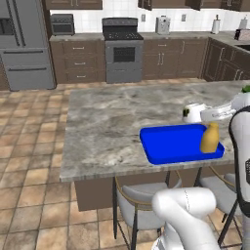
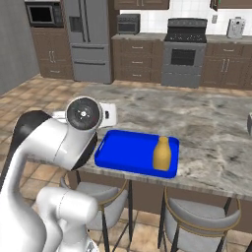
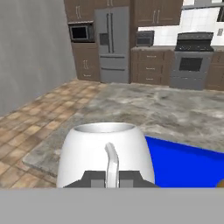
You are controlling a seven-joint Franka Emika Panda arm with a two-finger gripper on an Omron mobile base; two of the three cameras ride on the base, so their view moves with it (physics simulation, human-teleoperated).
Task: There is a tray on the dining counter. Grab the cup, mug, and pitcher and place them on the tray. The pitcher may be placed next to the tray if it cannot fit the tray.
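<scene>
Closest to the hand camera, the white mug [image 3: 105, 155] is sitting right in front of the claw [image 3: 111, 178]. Its handle is running down between the two dark fingertips [image 3: 93, 178], and the claw is clenched on this handle, so the mug is being gripped. Whether the mug is touching the desk [image 3: 175, 113] or hanging just above it, I cannot tell. In the left base view the mug [image 1: 194, 112] is showing just behind the far edge of the blue tray [image 1: 176, 144], with the white hand of the arm reaching to it from the right.

Just beside the mug, the tray [image 3: 183, 164] is lying flat on the grey-beige marbled desk [image 1: 112, 122], near the edge that is facing the robot. On the tray [image 2: 130, 152], the yellow-orange pitcher [image 2: 161, 153] is standing upright, close to one short end of it. From the left base view the pitcher [image 1: 210, 138] is sitting at the right end of the tray, near its front rim.

At the right border of the left base view a small green spot is peeking behind the arm, but it is too much hidden to name it.

Under the near edge of the desk, grey stools [image 2: 202, 216] are standing. Far behind, a stove [image 1: 123, 49] and a steel fridge [image 2: 88, 39] are standing along the kitchen wall.
</scene>
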